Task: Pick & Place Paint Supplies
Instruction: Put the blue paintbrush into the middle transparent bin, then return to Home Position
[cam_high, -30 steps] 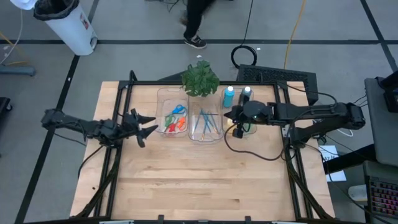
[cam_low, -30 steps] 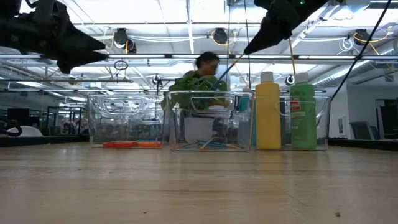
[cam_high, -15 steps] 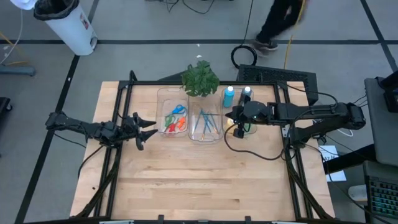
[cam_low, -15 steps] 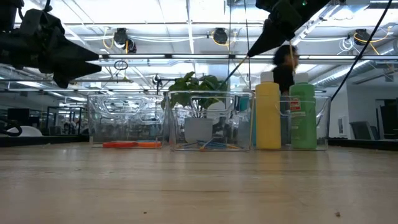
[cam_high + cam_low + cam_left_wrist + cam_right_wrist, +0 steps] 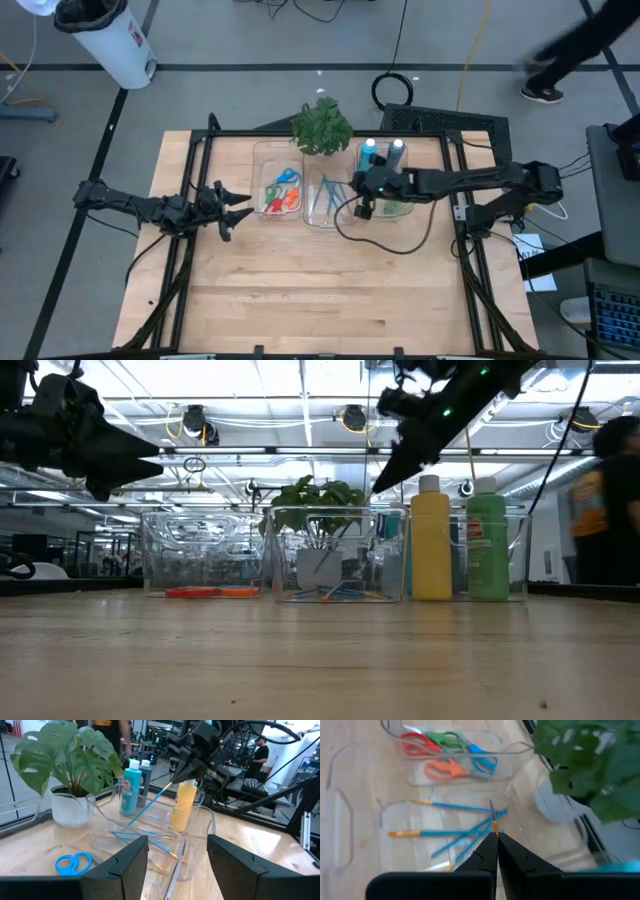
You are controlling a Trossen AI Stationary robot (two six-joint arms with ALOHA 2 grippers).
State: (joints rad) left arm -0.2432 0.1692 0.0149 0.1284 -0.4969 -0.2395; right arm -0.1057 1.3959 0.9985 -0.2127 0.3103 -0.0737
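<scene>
My right gripper (image 5: 357,187) hangs over the middle clear bin (image 5: 330,222), shut on a thin blue brush (image 5: 150,802) that slants down from it. Several more blue brushes (image 5: 455,832) lie on that bin's floor. The left bin (image 5: 262,215) holds red, green, orange and blue scissors (image 5: 447,752). The right bin (image 5: 400,212) holds yellow (image 5: 431,540) and green (image 5: 487,540) bottles; light blue (image 5: 368,153) and dark (image 5: 396,152) bottles stand behind. My left gripper (image 5: 243,200) waits open and level, left of the bins. My right gripper pinches the brush's upper end (image 5: 171,783) between its two fingertips, coming slanting down from the table's right. The brush hangs tilted below the fingers, its lower end (image 5: 130,822) down in the middle bin's opening. Whether that end touches anything, I cannot tell.
A leafy plant in a white pot (image 5: 322,127) stands at the far edge behind the bins. The near half of the wooden table (image 5: 320,300) is bare wood. A person walks on the floor beyond the table's far right (image 5: 580,50).
My right gripper has gone toward the table's left edge and down with the brush, from beside the bottle bin to over the middle bin. My left gripper has sunk a little and then kept still. A person has walked across the floor behind the table.
</scene>
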